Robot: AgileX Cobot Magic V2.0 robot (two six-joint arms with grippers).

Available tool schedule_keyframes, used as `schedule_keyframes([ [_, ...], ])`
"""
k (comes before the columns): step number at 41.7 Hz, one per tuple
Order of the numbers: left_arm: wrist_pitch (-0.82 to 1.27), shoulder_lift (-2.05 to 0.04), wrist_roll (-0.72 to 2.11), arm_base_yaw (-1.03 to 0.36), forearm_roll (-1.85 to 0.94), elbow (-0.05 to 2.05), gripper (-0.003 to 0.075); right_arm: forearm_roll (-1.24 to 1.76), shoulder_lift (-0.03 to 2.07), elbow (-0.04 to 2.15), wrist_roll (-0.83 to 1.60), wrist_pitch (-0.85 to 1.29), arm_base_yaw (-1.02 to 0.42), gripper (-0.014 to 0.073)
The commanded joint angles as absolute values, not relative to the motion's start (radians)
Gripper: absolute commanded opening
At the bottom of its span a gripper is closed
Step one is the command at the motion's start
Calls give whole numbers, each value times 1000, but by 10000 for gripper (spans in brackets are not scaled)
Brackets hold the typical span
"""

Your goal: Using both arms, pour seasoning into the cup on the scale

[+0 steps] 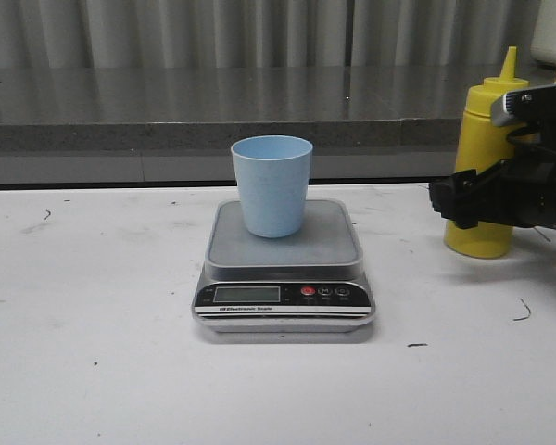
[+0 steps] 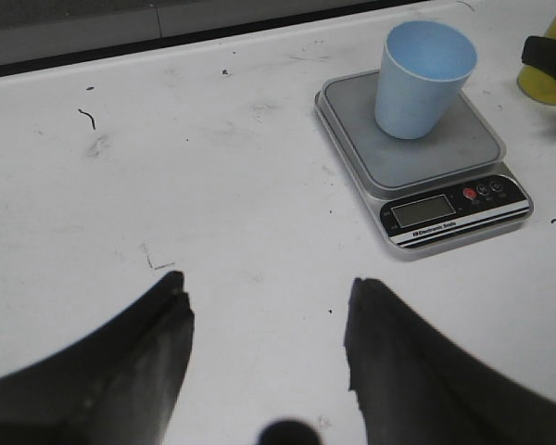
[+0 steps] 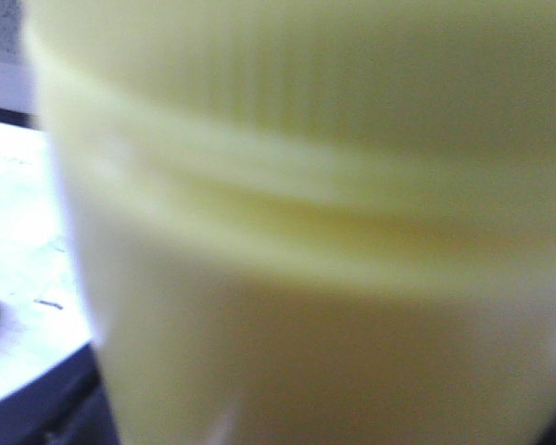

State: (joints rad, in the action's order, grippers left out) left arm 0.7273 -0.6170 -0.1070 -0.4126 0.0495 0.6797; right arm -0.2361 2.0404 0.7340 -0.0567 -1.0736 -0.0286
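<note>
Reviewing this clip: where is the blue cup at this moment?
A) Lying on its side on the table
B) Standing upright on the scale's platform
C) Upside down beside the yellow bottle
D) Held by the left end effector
B: in the front view the cup stands upright, mouth up, on the grey platform of the scale, with no end effector touching it.
</note>
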Motion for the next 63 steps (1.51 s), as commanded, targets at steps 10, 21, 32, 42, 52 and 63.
schedule_keyframes([
  [10, 655, -618, -112, -412, 53, 704, 365, -218, 1977, 702, -43, -1197, -25, 653],
  [21, 655, -618, -112, -412, 53, 704, 365, -183, 1862, 529, -43, -1254, -25, 652],
  [32, 649, -618, -112, -412, 53, 704, 365, -182, 1587, 489, -190, -665, -25, 652],
  [42, 647, -618, -112, -412, 53, 704, 365, -353, 1315, 595, -397, 20, -81, 652],
  [52, 647, -618, -112, -412, 53, 704, 365, -297, 1129, 732, -337, 604, -218, 652],
  [63, 647, -618, -112, -412, 53, 704, 365, 39, 890, 794, -6, 799, -239, 652],
])
